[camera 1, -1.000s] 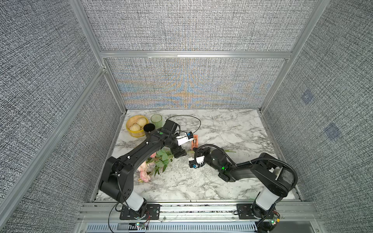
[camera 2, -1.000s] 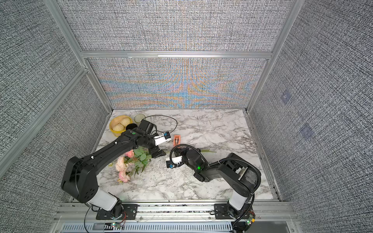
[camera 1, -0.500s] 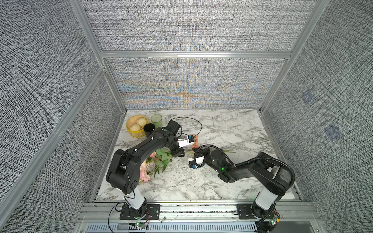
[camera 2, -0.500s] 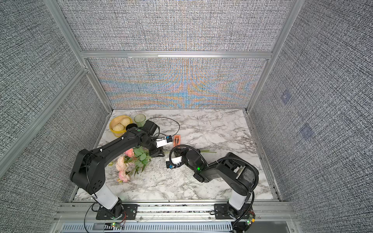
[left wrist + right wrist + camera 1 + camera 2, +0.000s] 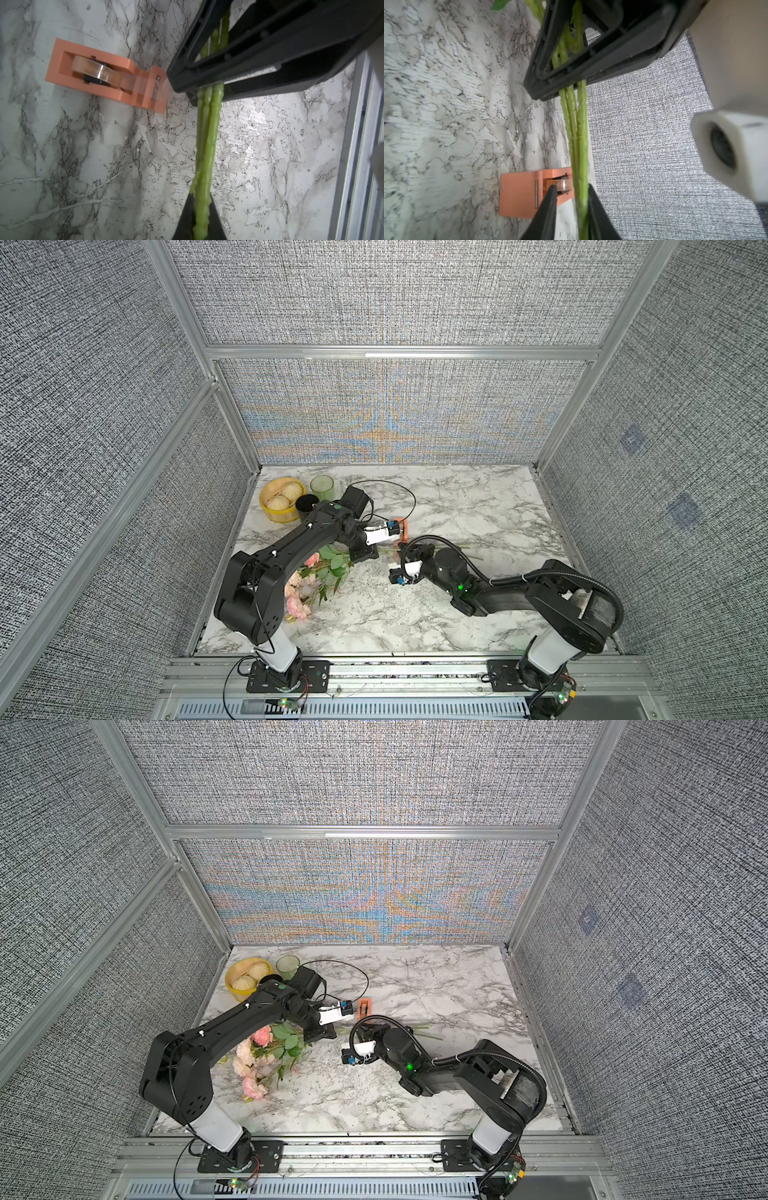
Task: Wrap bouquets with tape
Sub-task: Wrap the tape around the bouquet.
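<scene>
Both top views are bright and evenly lit from overhead; only faint, soft shadows fall on the marble tabletop [image 5: 457,497]; the woven back wall [image 5: 386,414] shows coloured moiré bands of orange and blue at mid-frame; the straight frame rails [image 5: 399,353] bow slightly toward the frame edges, a wide-lens effect; the lower edge of the frame is dimmer. In the left wrist view the tape dispenser [image 5: 104,81] is sharp, with glare on its clear roll; the stems [image 5: 205,145] soften close to the lens; a bright sheen lies on the marble beside them. The right wrist view is softer overall; part of the marble smears; a white camera housing [image 5: 733,149] is large, overexposed and out of focus.
</scene>
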Tool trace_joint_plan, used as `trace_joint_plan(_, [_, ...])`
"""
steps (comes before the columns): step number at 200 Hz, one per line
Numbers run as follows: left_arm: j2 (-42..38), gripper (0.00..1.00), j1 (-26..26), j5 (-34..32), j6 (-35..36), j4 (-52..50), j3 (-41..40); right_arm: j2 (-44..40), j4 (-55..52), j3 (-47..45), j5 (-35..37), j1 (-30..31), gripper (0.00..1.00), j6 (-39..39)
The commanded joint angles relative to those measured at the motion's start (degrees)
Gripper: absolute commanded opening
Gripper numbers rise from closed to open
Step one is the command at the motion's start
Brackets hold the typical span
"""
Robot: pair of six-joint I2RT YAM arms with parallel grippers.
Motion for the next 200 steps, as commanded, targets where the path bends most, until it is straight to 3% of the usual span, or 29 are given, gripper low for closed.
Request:
trace_joint_plan(1, [-0.8,0.00,0.0,-0.6,0.5,2.9,-0.2,-3.8,-13.9,0.5,-3.7,0.4,0.42,7.8])
trace_joint_plan(30, [-1.3,0.00,0.0,-1.1,0.9,3.8,-0.4,-12.3,-33.4,2.7,-11.0,0.3,0.63,17.0])
trace_joint_plan(70, [-3.3,0.00,-1.0,-3.6,1.5,8.9,-2.9,-26.6,-51.6,4.8,-19.4,-2.1,0.72,33.4])
trace_joint_plan(95, [-4.9,0.00,-2.5,-7.2,2.7,12.8,-5.5,-31.3,-63.2,11.3,-29.3,-10.9,0.77,52.1])
trace_joint_plan(106, [-5.9,0.00,-3.1,-8.9,3.4,15.3,-7.0,-30.4,-66.5,14.5,-35.6,-16.3,0.77,58.5])
trace_joint_plan(120, [-7.3,0.00,-3.9,-11.2,4.2,18.2,-9.0,-27.8,-70.4,19.3,-38.1,-20.9,0.77,64.3])
trace_joint_plan(151, [-10.8,0.00,-6.1,-17.6,7.3,26.7,-14.6,-17.1,-83.0,32.6,-42.8,-26.5,0.77,65.2])
trace_joint_plan(200, [-15.3,0.00,-8.8,-23.8,11.8,41.5,-22.7,4.4,-107.1,54.6,-49.8,-28.6,0.76,52.1])
